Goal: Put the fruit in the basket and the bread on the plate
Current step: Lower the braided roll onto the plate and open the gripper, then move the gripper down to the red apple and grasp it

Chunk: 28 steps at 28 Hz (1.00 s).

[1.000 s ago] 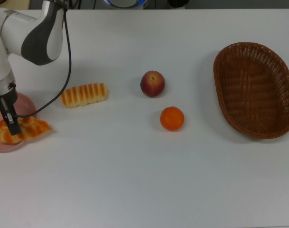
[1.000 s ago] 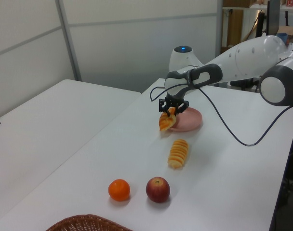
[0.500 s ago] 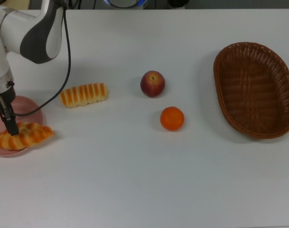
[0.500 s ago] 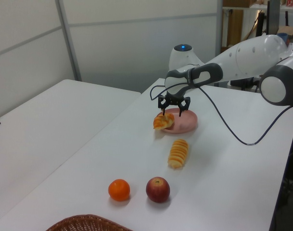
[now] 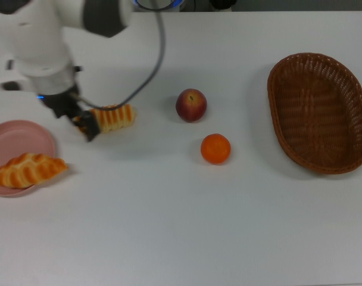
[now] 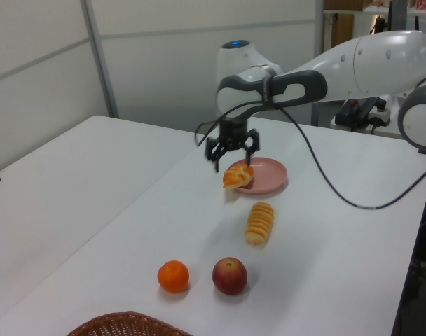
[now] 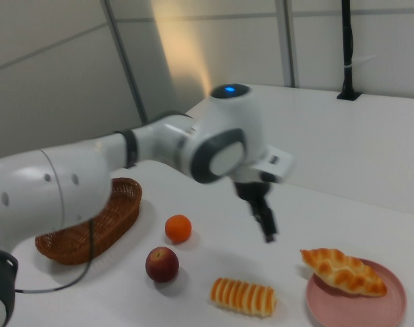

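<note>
The braided bread loaf (image 5: 29, 170) lies on the pink plate (image 5: 14, 137), one end jutting over the rim. The ridged roll (image 5: 112, 117) rests on the table. My gripper (image 5: 81, 123) hangs open and empty in the air, over the roll's left end in the top view. In the left view the gripper (image 6: 232, 155) hovers above the table with its fingers spread. The red apple (image 5: 191, 105) and the orange (image 5: 215, 149) sit mid-table. The wicker basket (image 5: 319, 112) stands empty at the top view's right.
The arm and its black cable (image 5: 151, 65) reach in from the top view's upper left. A wide stretch of white table (image 5: 169, 226) lies along the top view's lower edge.
My gripper let go of the braided loaf, which now rests on the plate. The gripper then rose and swung toward the top view's right, ending over the ridged roll.
</note>
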{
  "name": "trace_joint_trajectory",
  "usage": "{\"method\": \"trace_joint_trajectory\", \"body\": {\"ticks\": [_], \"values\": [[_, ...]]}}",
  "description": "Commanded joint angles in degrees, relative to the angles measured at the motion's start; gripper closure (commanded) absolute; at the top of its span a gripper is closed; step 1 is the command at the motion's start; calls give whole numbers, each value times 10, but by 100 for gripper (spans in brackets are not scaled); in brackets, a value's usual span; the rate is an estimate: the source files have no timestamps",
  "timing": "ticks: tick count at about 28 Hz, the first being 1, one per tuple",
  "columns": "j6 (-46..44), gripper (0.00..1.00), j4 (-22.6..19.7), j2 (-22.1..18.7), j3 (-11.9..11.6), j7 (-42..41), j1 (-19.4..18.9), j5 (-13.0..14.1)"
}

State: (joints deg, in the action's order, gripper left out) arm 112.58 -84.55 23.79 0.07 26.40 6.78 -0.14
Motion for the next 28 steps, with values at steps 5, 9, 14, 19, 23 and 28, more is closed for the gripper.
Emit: {"method": "trace_joint_trajectory", "body": {"ticks": [5,9,14,19,23,28], "values": [[-14,0,-62,-18,-13,-46,-121,-38],[-15,0,-76,-21,-15,-67,-163,-41],[-14,0,-99,-39,-16,-73,-197,-42],[-14,0,-152,-86,-16,-83,-231,-49],[-12,0,-191,-113,-16,-90,-248,-49],[-4,0,-220,-113,-16,-90,-251,-49]]}}
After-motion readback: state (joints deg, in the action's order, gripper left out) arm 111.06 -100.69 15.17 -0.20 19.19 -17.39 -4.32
